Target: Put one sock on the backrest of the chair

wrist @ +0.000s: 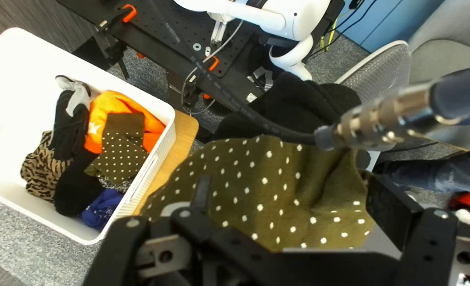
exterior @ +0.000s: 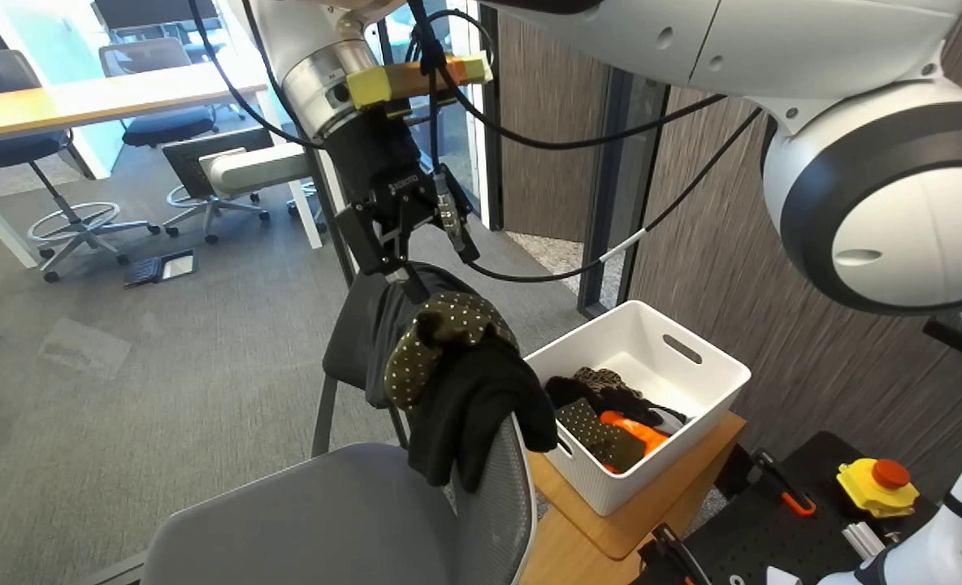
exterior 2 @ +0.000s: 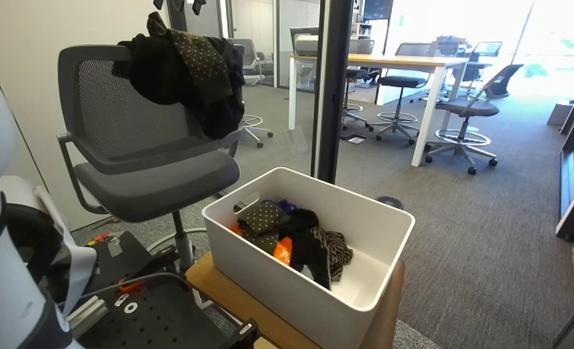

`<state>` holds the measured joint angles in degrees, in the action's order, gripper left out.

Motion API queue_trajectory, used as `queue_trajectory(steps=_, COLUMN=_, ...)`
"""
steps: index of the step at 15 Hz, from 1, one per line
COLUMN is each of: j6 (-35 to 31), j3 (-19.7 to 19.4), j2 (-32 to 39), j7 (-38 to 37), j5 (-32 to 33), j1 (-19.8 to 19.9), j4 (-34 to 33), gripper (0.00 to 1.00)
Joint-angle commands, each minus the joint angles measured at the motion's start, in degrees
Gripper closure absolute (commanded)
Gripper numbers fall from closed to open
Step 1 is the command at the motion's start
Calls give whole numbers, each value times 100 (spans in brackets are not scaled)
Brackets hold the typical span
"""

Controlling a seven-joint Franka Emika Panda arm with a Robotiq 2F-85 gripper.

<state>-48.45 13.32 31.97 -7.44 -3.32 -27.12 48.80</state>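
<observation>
A black garment (exterior 2: 153, 77) hangs over the backrest of the chair (exterior 2: 127, 109), with the dotted olive sock (exterior 2: 202, 60) lying across it, and above them the gripper (wrist: 288, 188) has its fingers spread wide apart, while a cable connector (wrist: 378, 119) blocks part of the wrist view. Grey carpet (exterior 2: 486, 218) runs under wheeled chairs (exterior 2: 466, 109) and a white-legged table (exterior 2: 393, 59) farther off. Near the backrest, on a wooden top (exterior 2: 207, 271), a white bin (exterior 2: 287, 295) holds a second dotted olive piece (wrist: 124, 151), an orange cloth (wrist: 112, 99), a striped cloth (wrist: 40, 167), a blue cloth (wrist: 102, 208) and black cloths (wrist: 76, 182).
</observation>
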Motion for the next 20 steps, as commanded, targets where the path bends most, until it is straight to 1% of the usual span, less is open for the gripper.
queue_trajectory(steps=1, j6=84, j3=-182, j2=-297, j7=314, j5=503, j1=100, j4=-56, gripper=0)
queue_trajectory(steps=4, j6=58, j3=-417, j2=-670, j7=514, j5=1168, j1=232, j4=-53, gripper=0)
queue_trajectory(steps=5, j6=-120, j3=-478, j2=-986, j7=572, j5=1329, j1=363, j4=298, gripper=0)
queue_trajectory(steps=7, j6=-399, j3=-610, j2=-1416, j7=624, j5=1533, j1=568, j4=713, gripper=0)
queue_trajectory(steps=9, j6=-716, j3=-723, j2=-1935, j7=662, j5=1460, j1=870, j4=1374, gripper=0)
queue_trajectory(steps=12, j6=-1111, j3=-825, j2=-2426, j7=643, j5=1380, j1=1122, j4=2127, gripper=0)
queue_trajectory(steps=17, j6=-1901, j3=-941, j2=-3218, j7=298, j5=1056, j1=1426, j4=3564, gripper=0)
queue_trajectory(steps=20, j6=-2443, j3=-1001, j2=-3737, j7=-81, j5=764, j1=1515, j4=4474, gripper=0)
